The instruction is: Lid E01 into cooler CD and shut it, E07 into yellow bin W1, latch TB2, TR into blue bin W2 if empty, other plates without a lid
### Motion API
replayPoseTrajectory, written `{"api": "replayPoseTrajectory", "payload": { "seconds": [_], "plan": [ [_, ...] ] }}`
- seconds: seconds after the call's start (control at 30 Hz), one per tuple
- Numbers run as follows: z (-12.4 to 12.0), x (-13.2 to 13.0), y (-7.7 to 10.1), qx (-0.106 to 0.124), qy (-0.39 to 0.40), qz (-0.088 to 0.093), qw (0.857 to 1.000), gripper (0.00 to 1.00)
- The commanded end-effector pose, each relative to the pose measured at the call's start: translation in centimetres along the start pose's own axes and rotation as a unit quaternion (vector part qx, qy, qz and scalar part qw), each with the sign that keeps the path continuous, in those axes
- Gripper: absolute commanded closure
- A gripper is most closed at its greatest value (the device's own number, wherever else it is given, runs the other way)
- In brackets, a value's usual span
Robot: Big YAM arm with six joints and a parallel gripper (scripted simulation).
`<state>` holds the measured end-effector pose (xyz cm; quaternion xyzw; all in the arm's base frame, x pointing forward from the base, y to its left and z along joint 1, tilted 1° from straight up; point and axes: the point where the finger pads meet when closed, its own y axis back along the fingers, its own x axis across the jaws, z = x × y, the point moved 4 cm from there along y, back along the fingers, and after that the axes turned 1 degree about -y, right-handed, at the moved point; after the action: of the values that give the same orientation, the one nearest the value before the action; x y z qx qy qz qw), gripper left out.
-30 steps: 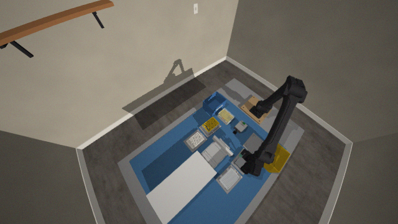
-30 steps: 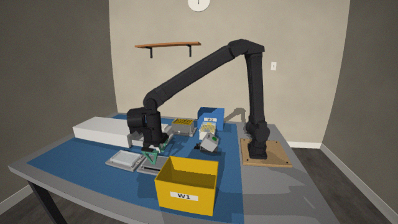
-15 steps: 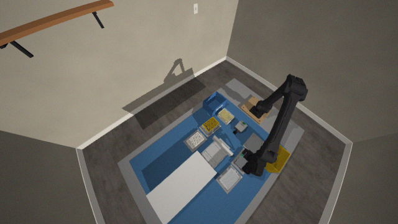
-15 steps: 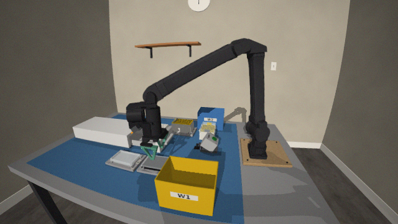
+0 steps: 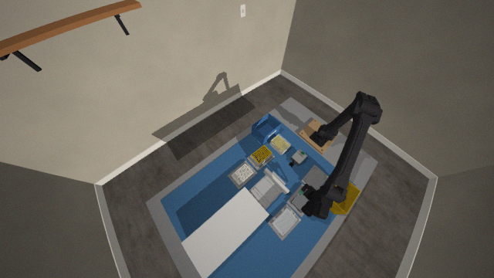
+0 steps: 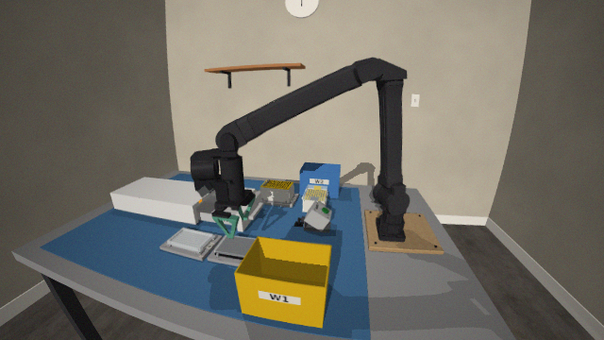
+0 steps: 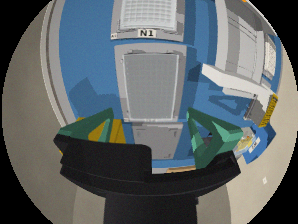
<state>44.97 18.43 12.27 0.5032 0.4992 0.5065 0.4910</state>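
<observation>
My gripper [image 6: 231,221] is open and empty, its green fingers pointing down. It hangs just above a flat grey-topped piece of labware [image 6: 236,246] in the nest next to N1. In the wrist view the fingers straddle that grey top's [image 7: 153,83] near end without touching it. I cannot tell whether it is a lid alone or a lidded plate. A white plate [image 7: 147,2] [image 5: 285,221] sits in N1. Another white plate [image 5: 242,173] sits in a nest left of the cooler drawer. The cooler CD [image 5: 225,232] has its drawer [image 5: 268,188] pulled open.
The yellow bin W1 [image 6: 283,279] stands at the front edge, close to my gripper. The blue bin W2 [image 6: 321,178] is at the back, with tip box TB2 [image 5: 279,144] and the green DONE key [image 6: 319,216] beside it. Tip rack TR [image 5: 262,154] shows yellow tips. A plain grey nest [image 5: 316,177] lies by the arm.
</observation>
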Motion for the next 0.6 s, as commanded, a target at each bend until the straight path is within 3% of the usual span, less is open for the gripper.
{"api": "replayPoseTrajectory", "payload": {
  "seconds": [0.0, 0.13, 0.3, 0.43, 0.57],
  "plan": [
    [1.8, 0.5, 3.5, -0.034, 0.001, 0.013, 0.999, 0.0],
    [1.8, 0.5, 4.4, -0.039, 0.002, 0.015, 0.999, 0.0],
    [1.1, 0.2, 3.7, -0.023, 0.001, 0.009, 1.0, 0.0],
    [1.8, 0.4, 5.7, -0.039, 0.002, 0.015, 0.999, 0.0],
    [1.8, 0.4, 5.6, -0.034, 0.001, 0.013, 0.999, 0.0]
  ]
}}
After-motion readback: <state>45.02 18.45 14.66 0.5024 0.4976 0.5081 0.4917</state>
